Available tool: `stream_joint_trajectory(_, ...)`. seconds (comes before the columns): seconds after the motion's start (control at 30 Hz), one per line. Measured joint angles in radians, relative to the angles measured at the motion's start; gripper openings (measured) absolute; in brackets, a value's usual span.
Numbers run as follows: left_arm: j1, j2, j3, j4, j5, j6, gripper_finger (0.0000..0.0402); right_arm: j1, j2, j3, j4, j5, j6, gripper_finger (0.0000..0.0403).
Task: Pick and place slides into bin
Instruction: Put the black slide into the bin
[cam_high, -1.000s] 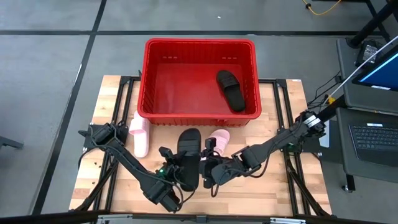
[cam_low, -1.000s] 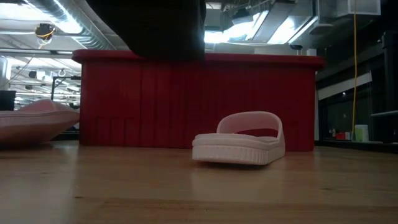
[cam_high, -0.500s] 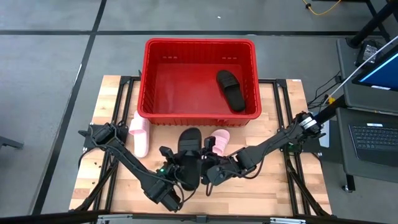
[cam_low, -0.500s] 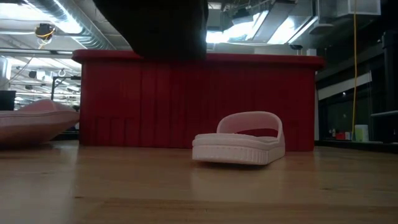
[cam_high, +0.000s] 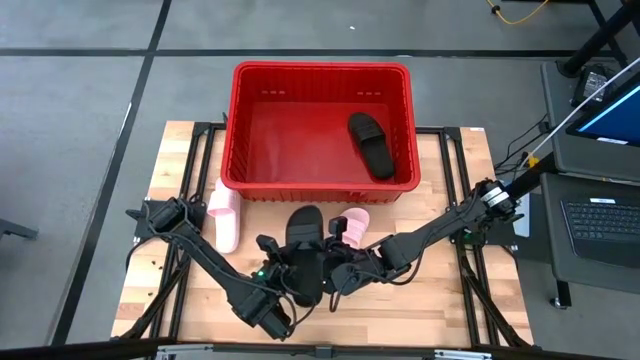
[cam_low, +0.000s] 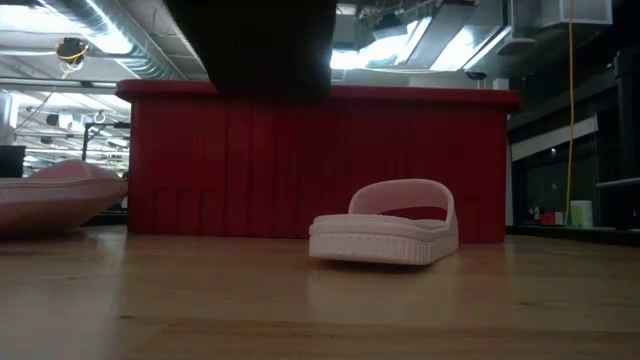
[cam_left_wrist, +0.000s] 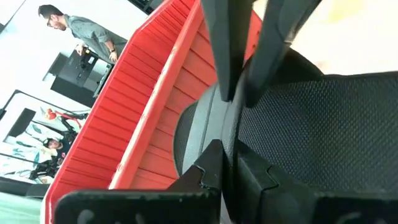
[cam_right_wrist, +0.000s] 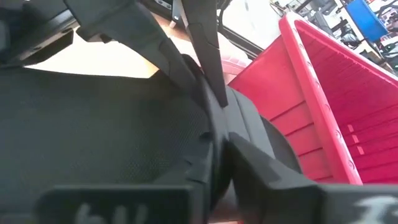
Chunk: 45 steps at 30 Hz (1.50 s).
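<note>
One black slide (cam_high: 305, 235) is held above the table's near middle between my two grippers; in the low view it is the dark shape at the top (cam_low: 265, 45). My left gripper (cam_high: 288, 272) is shut on its left side, my right gripper (cam_high: 328, 276) on its right side. A second black slide (cam_high: 372, 145) lies on the floor of the red bin (cam_high: 320, 68). Two pale pink slides rest sole-down on the table: one (cam_high: 225, 218) left of the bin's near corner, one (cam_high: 354, 222) just in front of the bin. My left gripper pinches the black slide's left long edge (cam_left_wrist: 205, 127) between its two fingers (cam_left_wrist: 214, 165), coming level from the table's left. The slide is lifted clear of the table. My right gripper pinches the black slide's right long edge (cam_right_wrist: 245, 124) between its two fingers (cam_right_wrist: 214, 155), coming level from the table's right, opposite the left gripper. The slide hangs clear of the table.
The bin stands at the table's far middle, its near wall (cam_low: 320, 165) close behind the held slide. The pink slide (cam_low: 385, 235) lies just right of the held slide. A person (cam_left_wrist: 81, 31) stands in the room beyond the table. A desk with a laptop (cam_high: 600, 225) stands right of the table.
My right gripper has gone a little toward the table's left edge, closer against the black slide. The slide stays lifted at about the same height.
</note>
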Motion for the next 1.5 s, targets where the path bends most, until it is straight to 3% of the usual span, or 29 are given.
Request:
stream_joint_trajectory(0.07, 0.0, 0.0, 0.0, 0.002, -0.003, 0.0, 0.0026, 0.0, 0.0, 0.0, -0.008, 0.002, 0.008, 0.0017)
stream_joint_trajectory(0.37, -0.024, 0.0, 0.005, -0.003, -0.051, 0.026, 0.0074, -0.003, 0.0, 0.0, -0.015, 0.001, 0.0, 0.0016)
stream_joint_trajectory(0.63, -0.087, 0.0, 0.13, -0.022, -0.054, 0.147, 0.0096, 0.003, -0.025, -0.002, -0.009, 0.004, -0.002, 0.0016)
stream_joint_trajectory(0.8, -0.136, -0.001, 0.196, -0.105, -0.091, 0.177, 0.0097, 0.028, -0.057, -0.002, 0.008, 0.07, -0.034, 0.0016)
stream_joint_trajectory(0.9, -0.166, -0.008, 0.214, -0.14, -0.171, 0.142, 0.009, 0.057, -0.073, -0.002, 0.011, 0.159, -0.08, 0.0016)
stream_joint_trajectory(1.0, -0.197, -0.039, 0.214, -0.141, -0.222, 0.127, 0.0073, 0.076, -0.1, -0.002, 0.029, 0.18, -0.116, 0.0016)
stream_joint_trajectory(1.13, -0.214, -0.094, 0.197, -0.142, -0.216, 0.044, 0.0037, 0.086, -0.141, -0.002, 0.021, 0.183, -0.119, 0.0016)
stream_joint_trajectory(1.23, -0.229, -0.124, 0.175, -0.141, -0.204, 0.006, 0.0008, 0.091, -0.176, -0.002, 0.014, 0.243, -0.144, 0.0016)
stream_joint_trajectory(1.33, -0.242, -0.142, 0.152, -0.141, -0.202, -0.006, 0.0004, 0.091, -0.213, -0.002, 0.002, 0.301, -0.173, 0.0016)
stream_joint_trajectory(1.5, -0.252, -0.154, 0.088, -0.14, -0.203, -0.068, 0.0001, 0.071, -0.279, -0.002, -0.061, 0.305, -0.175, 0.0016)
